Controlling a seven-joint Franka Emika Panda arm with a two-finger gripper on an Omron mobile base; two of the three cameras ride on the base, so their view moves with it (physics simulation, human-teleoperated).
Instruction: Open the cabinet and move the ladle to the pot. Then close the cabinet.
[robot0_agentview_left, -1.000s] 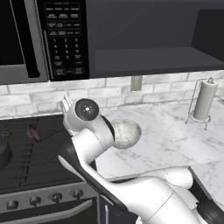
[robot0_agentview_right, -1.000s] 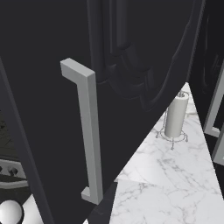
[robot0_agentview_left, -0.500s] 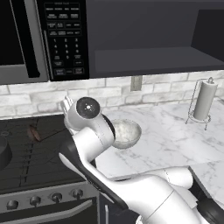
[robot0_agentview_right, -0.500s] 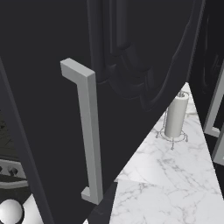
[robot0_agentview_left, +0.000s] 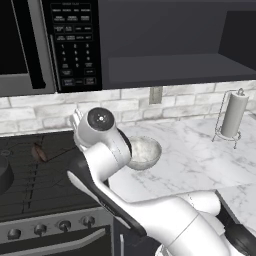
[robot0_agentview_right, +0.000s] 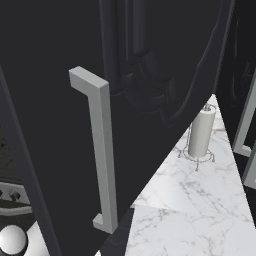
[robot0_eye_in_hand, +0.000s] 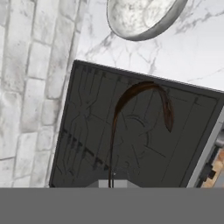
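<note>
Closest to you, the gripper (robot0_eye_in_hand: 112, 183) is closed on the far end of the ladle's (robot0_eye_in_hand: 112, 140) thin handle. The handle runs away from the gripper, and the brown cup hangs low above the black stove top (robot0_eye_in_hand: 87, 131).

From the left base camera, the ladle (robot0_agentview_left: 39, 152) sits out to the left of the arm's wrist, above the burners. The pot (robot0_agentview_left: 3, 175) is further left, cut off by the picture's edge and well apart from the cup. You probably need to carry the ladle left, keeping it level, until the cup is above the pot's middle before you release.

The grip looks thin, so move slowly and keep the cup from swinging.

To the right, the pale bowl (robot0_agentview_left: 145, 152) stands on the marble tabletop (robot0_agentview_left: 200, 160), just beside the arm. The stove offers free room leftward.

Farther up, the microwave (robot0_agentview_left: 30, 45) overhangs the stove, so avoid lifting high. The cabinet (robot0_agentview_left: 175, 65) stands open, and its door (robot0_agentview_right: 50, 100) juts toward the base.
</note>
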